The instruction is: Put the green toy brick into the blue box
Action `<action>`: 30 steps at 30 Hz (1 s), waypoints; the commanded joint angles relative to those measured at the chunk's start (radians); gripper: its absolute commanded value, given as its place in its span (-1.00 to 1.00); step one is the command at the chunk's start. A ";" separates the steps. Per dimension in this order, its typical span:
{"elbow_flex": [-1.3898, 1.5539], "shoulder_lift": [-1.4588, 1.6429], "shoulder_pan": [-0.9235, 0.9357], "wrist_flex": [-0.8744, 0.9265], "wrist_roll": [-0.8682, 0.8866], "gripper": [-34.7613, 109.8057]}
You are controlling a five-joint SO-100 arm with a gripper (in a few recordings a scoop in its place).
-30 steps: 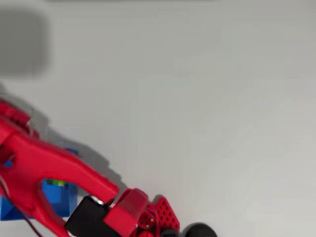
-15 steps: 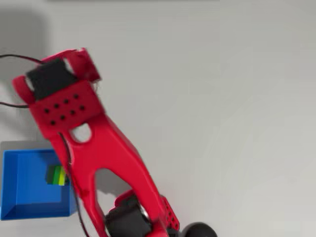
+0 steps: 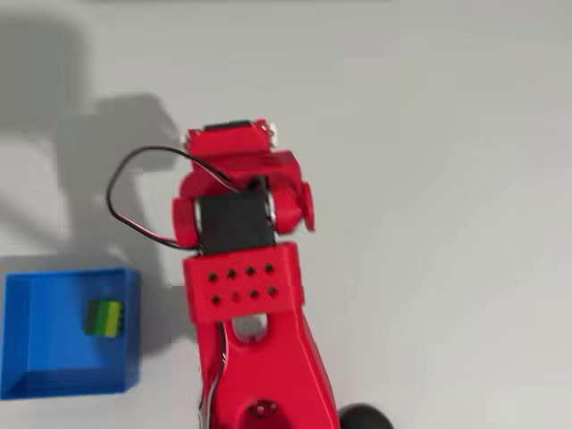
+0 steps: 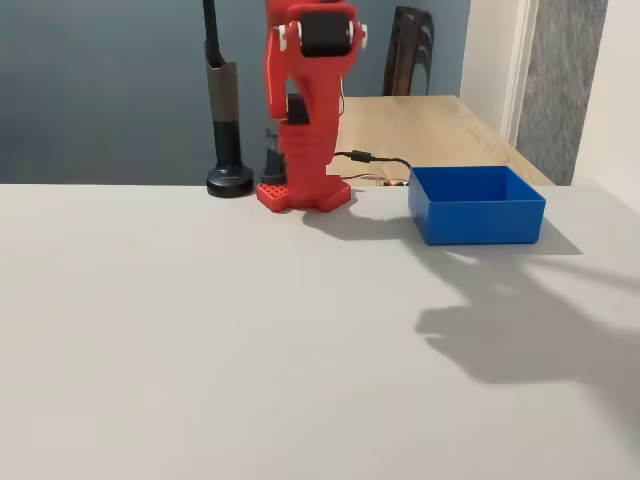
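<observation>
A: Fingers, then. Can you see whether they are spread or closed?

B: No. In the overhead view the red arm [image 3: 241, 268] reaches out from its own base, and the wrist block and a black motor cover whatever lies at its tip. I cannot tell how wide they stand, nor whether they hold anything.

A: And the green toy brick [image 3: 103, 317]?

B: It lies on the floor of the blue box [image 3: 36, 375], toward the 3 o'clock wall in the overhead view, studs facing that wall, well apart from the arm. I judge the task done, since the brick rests inside the walls.

A: Where is the box from the arm?

B: At about 9 o'clock from the arm's base in the overhead view, on the pale desk [image 3: 429, 223]. In the fixed view the box [image 4: 476, 205] stands at about 3 o'clock from the base, its near wall hiding the floor.

A: Why is the arm reaching out?

B: Probably a rest pose, clear of the box.
</observation>
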 commanded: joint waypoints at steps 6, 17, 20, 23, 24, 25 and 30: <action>0.293 0.350 0.110 -0.098 -0.037 -0.52; 0.572 0.635 0.137 -0.100 -0.038 -0.52; 0.630 0.690 0.143 -0.100 -0.043 -0.52; 0.680 0.736 0.144 -0.100 -0.046 -0.52; 0.696 0.749 0.144 -0.100 -0.049 -0.52; 0.716 0.762 0.144 -0.100 -0.054 -0.52; 0.784 0.813 0.147 -0.101 -0.063 -0.52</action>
